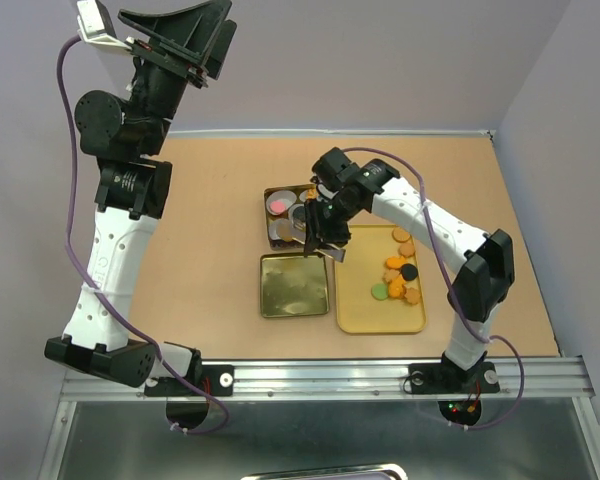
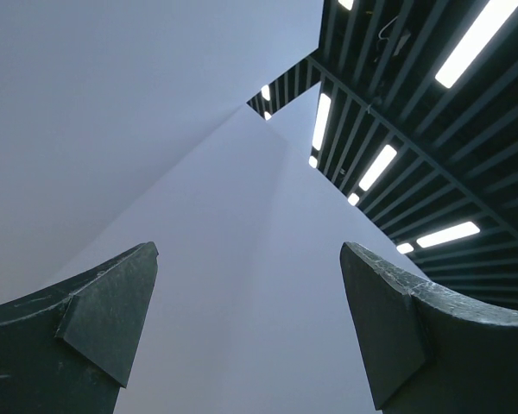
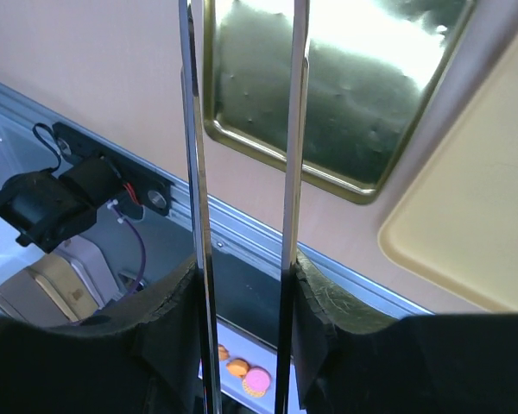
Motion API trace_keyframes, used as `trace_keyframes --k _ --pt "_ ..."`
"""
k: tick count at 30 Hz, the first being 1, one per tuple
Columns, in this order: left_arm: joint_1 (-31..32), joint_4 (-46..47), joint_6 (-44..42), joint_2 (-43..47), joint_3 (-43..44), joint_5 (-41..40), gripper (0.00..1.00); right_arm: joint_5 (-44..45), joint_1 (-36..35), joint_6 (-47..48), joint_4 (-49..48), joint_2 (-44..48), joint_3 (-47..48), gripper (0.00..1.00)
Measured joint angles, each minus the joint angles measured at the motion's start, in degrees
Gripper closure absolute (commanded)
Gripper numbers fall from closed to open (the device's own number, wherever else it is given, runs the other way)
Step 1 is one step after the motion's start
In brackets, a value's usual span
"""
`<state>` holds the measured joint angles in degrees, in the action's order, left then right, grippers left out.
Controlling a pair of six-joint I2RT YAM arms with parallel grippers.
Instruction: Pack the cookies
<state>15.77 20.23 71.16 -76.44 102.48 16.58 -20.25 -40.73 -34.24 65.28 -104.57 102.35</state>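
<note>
**A:** Tan table (image 1: 210, 220) and pale lilac walls. Which containers did we log?

**B:** We logged a square tin (image 1: 269, 215) past the middle, with a pink cookie (image 1: 277, 204) and an orange one among pale cups. Its gold lid (image 1: 294, 284) lay just nearer, bare inside. A yellow tray (image 1: 365, 315) sat beside the lid, on the right.

**A:** And the cookies (image 1: 395, 280)?

**B:** Most lay on the tray, toward its right side. They were small rounds in orange, green and black, some scalloped like flowers.

**A:** The hands?

**B:** The right gripper (image 1: 320, 238) hung over the tin's near right corner, narrowly closed on thin metal tongs (image 3: 295, 129). The left gripper (image 1: 180, 35) stood high at far left, jaws wide, holding nothing.

**A:** What could we not make out?

**B:** The tongs' tips ran off the top of the wrist view, and from above the arm only partly covered them. We couldn't tell whether they held a cookie. The arm also hid part of the tin.
</note>
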Motion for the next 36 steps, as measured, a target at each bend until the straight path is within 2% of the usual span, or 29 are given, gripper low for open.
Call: trace_keyframes --k 8,19,36 --pt "0.0 -0.1 1.8 0.6 0.0 -1.2 0.01 -0.5 -2.0 -0.2 -3.9 -0.8 -2.0 0.68" --pt "0.0 -3.8 -0.7 5.0 0.7 -4.0 0.01 1.3 -1.9 -0.2 -6.3 -3.7 -1.9 0.68" --pt "-4.7 -4.6 2.3 2.6 0.8 -1.0 0.01 4.2 -1.9 -1.4 -7.2 -8.9 1.2 0.65"
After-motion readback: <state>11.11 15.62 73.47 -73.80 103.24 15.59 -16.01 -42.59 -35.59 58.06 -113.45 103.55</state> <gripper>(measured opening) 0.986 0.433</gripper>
